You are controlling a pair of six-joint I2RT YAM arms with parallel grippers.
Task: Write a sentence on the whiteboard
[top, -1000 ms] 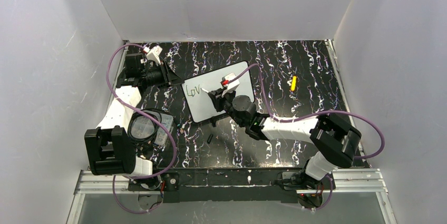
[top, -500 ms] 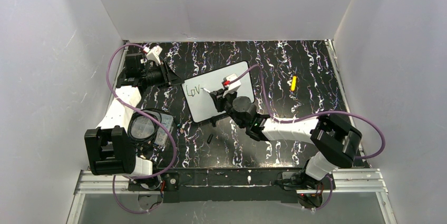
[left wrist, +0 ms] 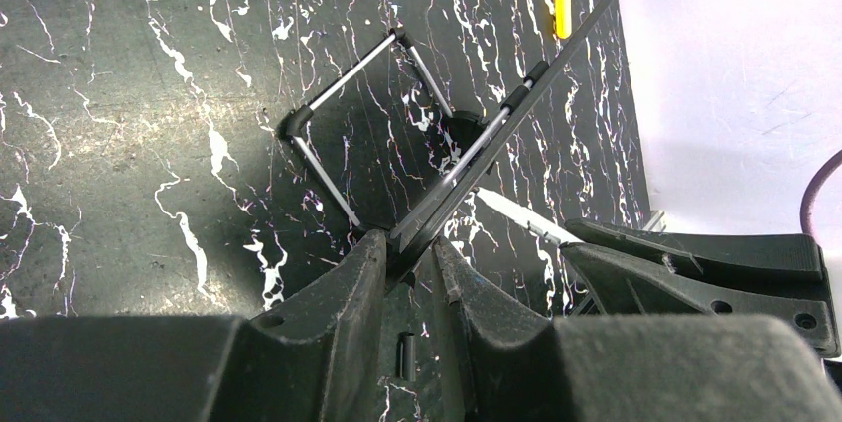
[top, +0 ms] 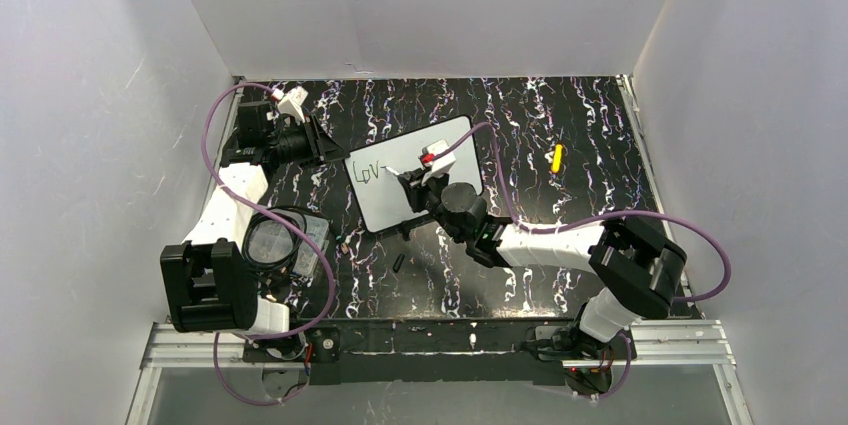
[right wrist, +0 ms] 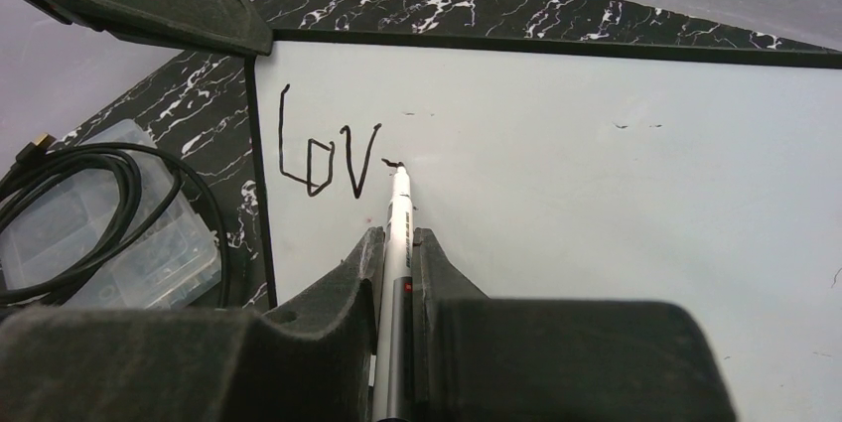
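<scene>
Black marbled table (top: 560,115) | whiteboard (top: 385,203) stands tilted, face toward the arms, long axis running straight away from left gripper (left wrist: 407,248), narrow jaws clamping its edge | right gripper (right wrist: 397,233) grips pen (right wrist: 399,206), tip on board just ahead of jaws

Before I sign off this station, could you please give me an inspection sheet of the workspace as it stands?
Surface: black marbled tabletop.
Job's things: whiteboard propped tilted on a wire stand, with "LoV" and a short stroke written near its left edge; pen with its tip at that stroke.
Clutter: yellow object; clear plastic box with a coiled black cable on it; small black cylinder.
Hands: left hand shut on the whiteboard's edge; right hand shut on the pen.
Cables: purple cables loop from both arms.
Surroundings: white walls on three sides.
</scene>
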